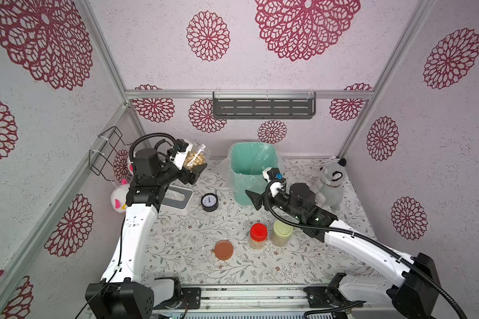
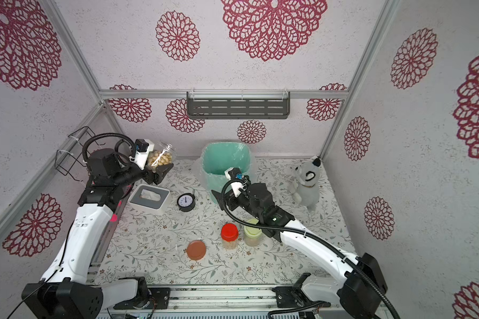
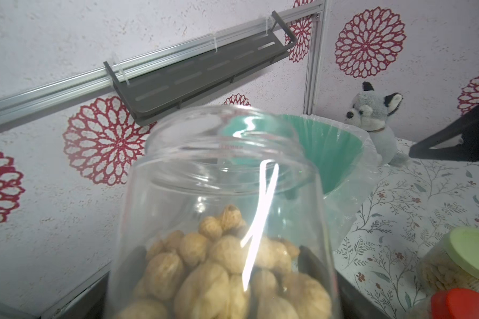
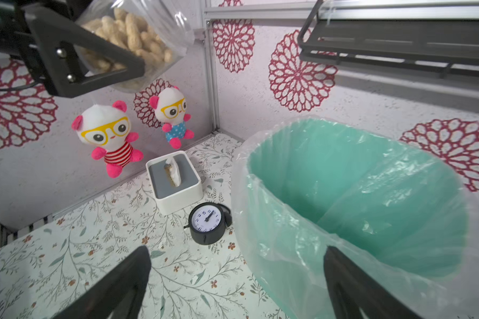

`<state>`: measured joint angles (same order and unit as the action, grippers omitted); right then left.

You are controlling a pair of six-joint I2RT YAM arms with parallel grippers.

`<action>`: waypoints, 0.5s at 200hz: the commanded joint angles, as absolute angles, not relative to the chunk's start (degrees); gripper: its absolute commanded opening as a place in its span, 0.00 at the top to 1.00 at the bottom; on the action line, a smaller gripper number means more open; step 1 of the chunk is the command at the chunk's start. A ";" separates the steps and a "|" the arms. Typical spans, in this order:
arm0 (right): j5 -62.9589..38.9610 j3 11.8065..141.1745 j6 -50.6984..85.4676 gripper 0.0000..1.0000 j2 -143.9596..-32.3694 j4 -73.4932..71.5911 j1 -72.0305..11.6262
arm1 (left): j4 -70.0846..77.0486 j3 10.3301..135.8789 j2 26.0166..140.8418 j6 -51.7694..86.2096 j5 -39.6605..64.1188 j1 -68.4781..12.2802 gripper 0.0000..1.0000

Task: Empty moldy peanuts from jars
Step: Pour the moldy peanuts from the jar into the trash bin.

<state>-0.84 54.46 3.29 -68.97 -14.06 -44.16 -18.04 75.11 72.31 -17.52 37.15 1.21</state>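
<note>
My left gripper (image 1: 192, 165) is shut on a clear lidless jar (image 1: 196, 157) of tan peanuts (image 3: 224, 265), held tilted in the air at the back left, left of the teal bin (image 1: 241, 190). The jar's mouth (image 3: 227, 138) points up toward the bin (image 3: 338, 154). A brown-orange lid (image 1: 223, 250) lies flat on the table. Beside it stand a red-lidded jar (image 1: 258, 236) and a pale green-lidded jar (image 1: 282, 233), both holding peanuts. My right gripper (image 4: 237, 252) is open and empty at the bin's front.
A white tissue box (image 1: 177, 198) and a small black clock (image 1: 209, 202) sit between the left arm and the bin. A grey plush (image 1: 331, 182) stands at the back right. Two plush pandas (image 4: 108, 135) hang on the left wall. A dark shelf (image 1: 263, 106) hangs on the back wall.
</note>
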 commanded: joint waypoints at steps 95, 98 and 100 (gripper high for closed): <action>-6.70 47.76 13.91 0.01 -63.05 -18.90 -30.42 | -33.37 99.41 87.89 -30.13 45.53 -5.23 1.00; -6.80 47.75 13.94 0.01 -63.18 -18.97 -30.25 | -33.85 99.96 88.37 -30.47 45.53 -5.53 1.00; -6.95 47.69 13.97 0.01 -63.12 -19.03 -30.11 | -34.17 100.29 88.67 -30.73 45.46 -5.78 1.00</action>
<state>-4.75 47.48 12.16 -64.55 -15.66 -31.73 -32.12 95.09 86.72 -25.80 42.81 -3.49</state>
